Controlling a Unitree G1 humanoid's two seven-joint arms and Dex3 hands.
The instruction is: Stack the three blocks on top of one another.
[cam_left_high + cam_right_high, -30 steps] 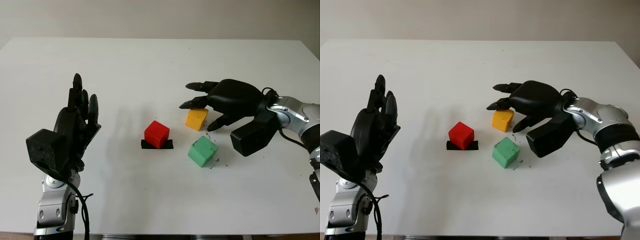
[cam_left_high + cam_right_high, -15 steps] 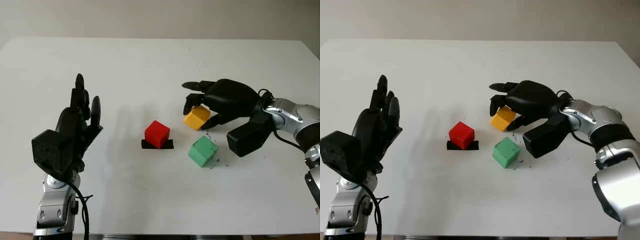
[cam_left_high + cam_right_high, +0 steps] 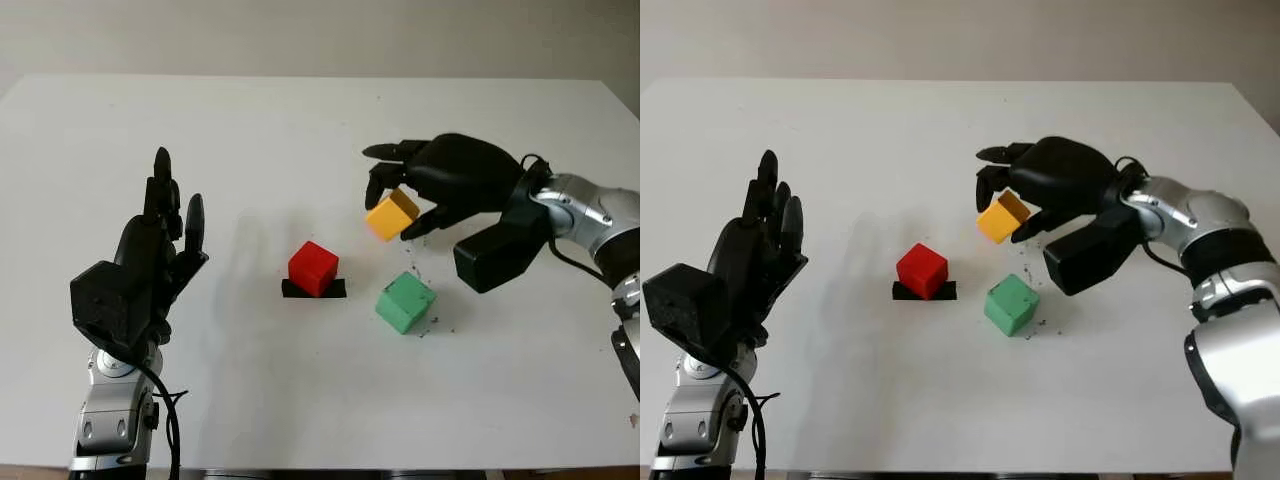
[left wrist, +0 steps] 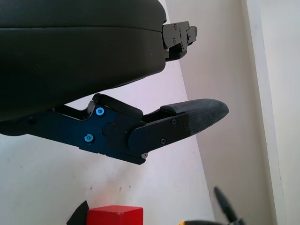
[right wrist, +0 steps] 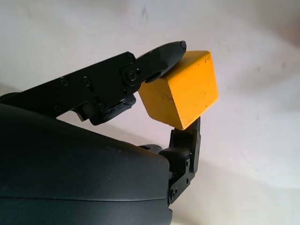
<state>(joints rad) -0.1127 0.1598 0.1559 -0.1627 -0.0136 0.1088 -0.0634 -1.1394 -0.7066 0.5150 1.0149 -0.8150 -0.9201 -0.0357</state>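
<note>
— Progress? Yellow block (image 3: 391,215) is pinched in the right hand (image 3: 440,185), off the worktop (image 3: 300,400).
— Nothing stacked yet: red block (image 3: 313,268) and green block (image 3: 405,302) sit apart below that hand. Left hand (image 3: 150,255) is open, well away.

A broad white worktop (image 3: 300,400) takes up nearly the whole space, its matte surface evenly lit and marked by soft, pale shadows. A few dark specks (image 3: 440,322) dot the surface toward its right side. Its far edge runs straight across, and behind it stands a plain wall (image 3: 320,35) in a dull grey-beige tone, bare and unbroken. The right far corner of the worktop (image 3: 600,84) shows, with the wall dropping away past it. Along the near edge a thin strip of darker, brownish floor (image 3: 300,472) peeks below.
</note>
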